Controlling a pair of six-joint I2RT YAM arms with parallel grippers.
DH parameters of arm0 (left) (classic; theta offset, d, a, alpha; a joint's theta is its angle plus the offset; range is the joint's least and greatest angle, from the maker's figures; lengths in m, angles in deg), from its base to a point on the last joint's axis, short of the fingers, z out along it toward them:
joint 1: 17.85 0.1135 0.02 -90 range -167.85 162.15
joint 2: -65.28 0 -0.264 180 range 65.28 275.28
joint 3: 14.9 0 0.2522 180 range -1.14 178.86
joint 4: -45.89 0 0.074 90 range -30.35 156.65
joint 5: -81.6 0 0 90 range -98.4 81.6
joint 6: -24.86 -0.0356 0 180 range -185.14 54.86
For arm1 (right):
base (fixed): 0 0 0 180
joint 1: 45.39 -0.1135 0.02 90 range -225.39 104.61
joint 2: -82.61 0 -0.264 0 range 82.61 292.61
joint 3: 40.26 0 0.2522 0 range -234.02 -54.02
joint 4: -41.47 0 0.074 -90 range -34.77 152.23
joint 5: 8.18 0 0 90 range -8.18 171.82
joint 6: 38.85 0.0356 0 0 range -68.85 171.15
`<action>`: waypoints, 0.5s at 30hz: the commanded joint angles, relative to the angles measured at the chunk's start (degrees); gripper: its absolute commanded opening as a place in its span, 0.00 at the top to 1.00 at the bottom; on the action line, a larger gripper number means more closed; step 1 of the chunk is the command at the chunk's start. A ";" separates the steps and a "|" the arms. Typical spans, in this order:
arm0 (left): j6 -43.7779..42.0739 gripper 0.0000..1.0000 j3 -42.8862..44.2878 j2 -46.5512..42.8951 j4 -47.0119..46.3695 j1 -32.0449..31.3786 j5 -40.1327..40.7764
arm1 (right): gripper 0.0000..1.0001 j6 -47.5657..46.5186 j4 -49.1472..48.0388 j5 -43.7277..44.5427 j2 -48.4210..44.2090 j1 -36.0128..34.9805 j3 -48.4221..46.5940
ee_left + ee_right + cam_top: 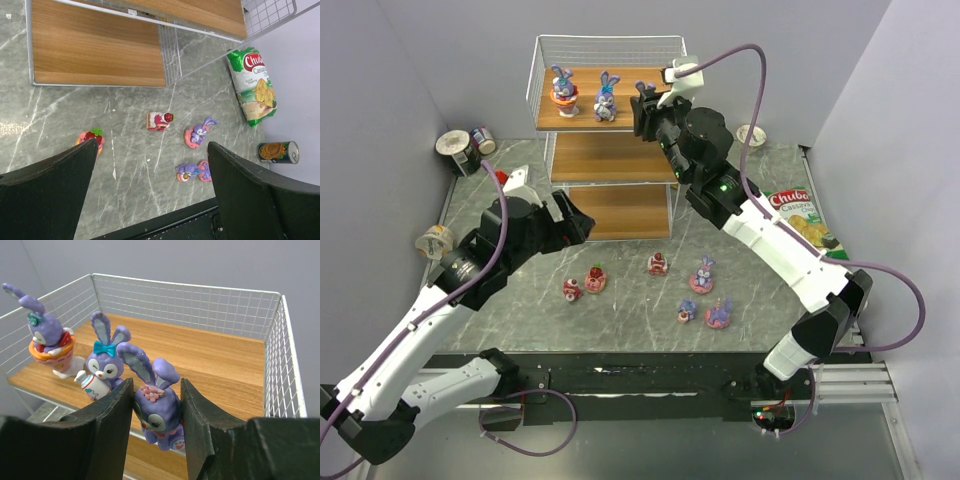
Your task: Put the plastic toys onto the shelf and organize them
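The shelf (610,157) is a white wire rack with wooden boards at the back of the table. Two purple bunnies (563,92) (606,98) stand on its top board. My right gripper (645,100) is shut on a third purple bunny (159,410) and holds it over the front edge of the top board, to the right of the other two (48,342) (103,369). Several toys lie on the table in front of the shelf, among them a strawberry figure (595,279) and a bunny (703,276). My left gripper (582,222) is open and empty above the table, with toys (160,120) (198,133) below it.
A green-red chip bag (802,218) lies at the right of the table. Cans (455,148) stand at the back left and a cup (435,240) at the left edge. A small cup (752,134) stands right of the shelf. A can (278,152) stands near the bag.
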 commanded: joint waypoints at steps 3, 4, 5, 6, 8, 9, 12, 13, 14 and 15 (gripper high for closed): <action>-1.26 0.04 -0.17 -0.15 -3.12 1.25 -2.61 | 1.00 0.23 -4.58 1.67 0.75 1.19 -2.87; -1.26 0.04 -0.09 -0.15 -3.12 1.42 -2.79 | 1.00 0.32 -4.58 1.67 0.93 1.37 -2.70; -1.26 0.04 0.00 0.03 -3.12 1.51 -2.88 | 1.00 0.58 -4.49 1.50 0.93 1.37 -2.78; -1.26 0.04 0.00 0.12 -3.12 1.60 -3.14 | 1.00 1.02 -4.32 1.50 1.10 1.63 -2.78; -1.35 0.04 0.09 0.29 -3.03 1.78 -3.32 | 1.00 1.20 -4.05 1.50 1.37 1.72 -2.87; -1.35 0.04 0.00 0.29 -3.03 1.87 -3.32 | 1.00 1.38 -3.79 1.67 1.54 1.72 -2.96; -1.26 0.04 0.00 0.20 -3.03 2.13 -3.58 | 1.00 1.82 -3.44 2.02 1.81 1.98 -2.70; -1.17 0.04 -0.08 0.12 -3.03 2.22 -3.67 | 1.00 1.90 -3.44 1.94 1.89 2.07 -2.78; -1.17 0.04 -0.26 0.20 -3.03 2.22 -3.76 | 1.00 1.91 -3.44 2.02 1.90 2.07 -2.70; -1.17 0.04 -0.17 0.12 -3.03 2.22 -3.76 | 1.00 1.99 -3.35 2.11 1.98 2.25 -2.61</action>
